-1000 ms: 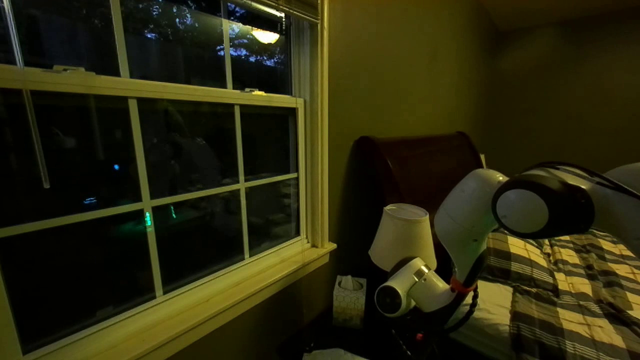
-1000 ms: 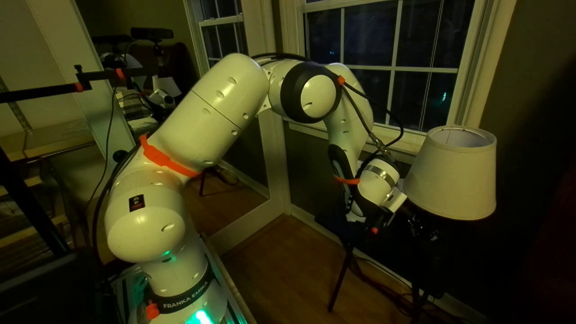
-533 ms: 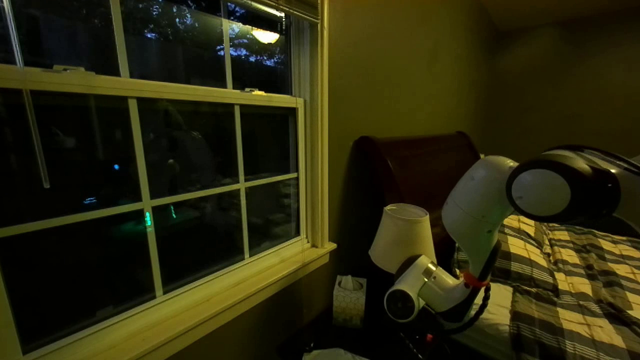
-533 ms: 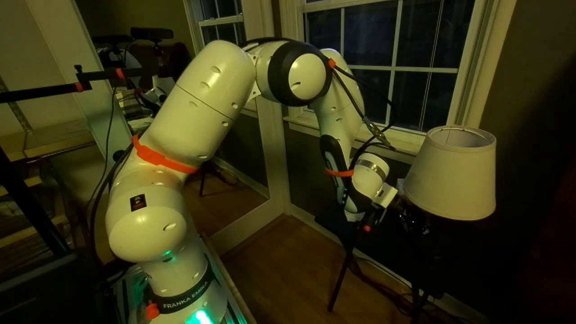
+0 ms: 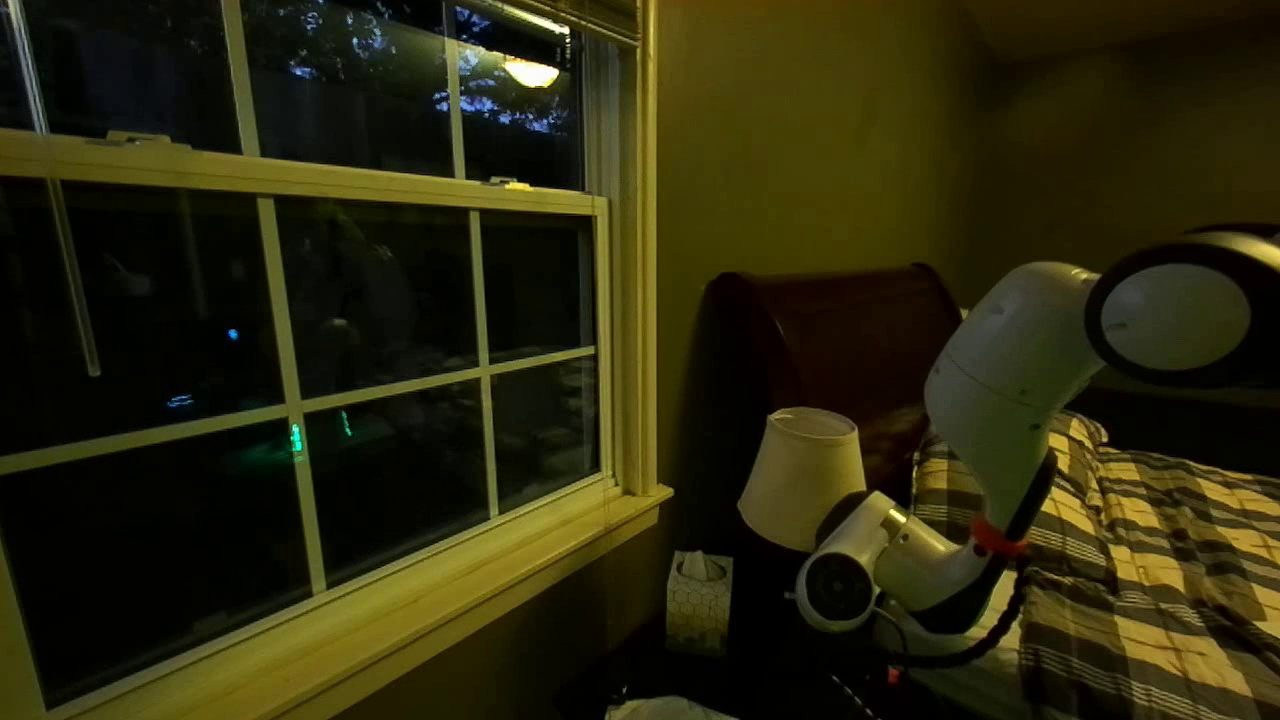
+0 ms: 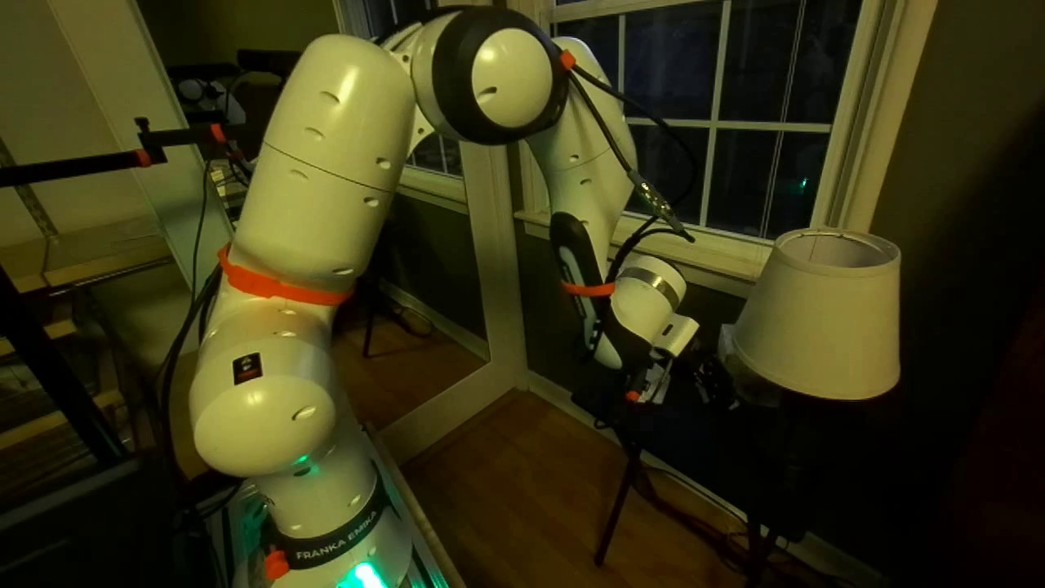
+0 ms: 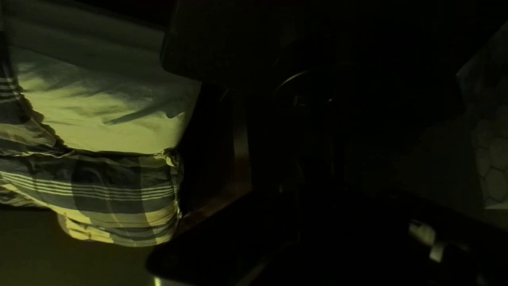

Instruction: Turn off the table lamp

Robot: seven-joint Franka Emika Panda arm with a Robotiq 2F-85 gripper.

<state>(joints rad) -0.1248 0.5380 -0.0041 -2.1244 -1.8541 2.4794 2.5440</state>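
Note:
The table lamp has a cream tapered shade and shows in both exterior views [image 5: 803, 475] [image 6: 820, 318]. The shade stands upright with no glow from inside. Its stem and base are lost in darkness. My gripper [image 6: 717, 385] is a dark shape low beside the lamp, left of the shade and apart from it in that exterior view. In the other picture from outside, the wrist overlaps the shade's lower right edge and the gripper is lost in shadow. The wrist view is nearly black round the jaws, so their opening cannot be seen. I cannot make out the lamp there.
A tissue box [image 5: 698, 605] stands near the lamp; its hexagon pattern shows in the wrist view [image 7: 492, 159]. A bed with a plaid cover [image 5: 1150, 540] and a dark headboard [image 5: 840, 330] lies beside it. A window sill [image 5: 480, 610] runs along the wall.
My arm has drawn back and its elbow has risen. The wrist and gripper have moved away from the lamp, leftward in an exterior view. The lamp has not moved, and its shade looks unlit throughout.

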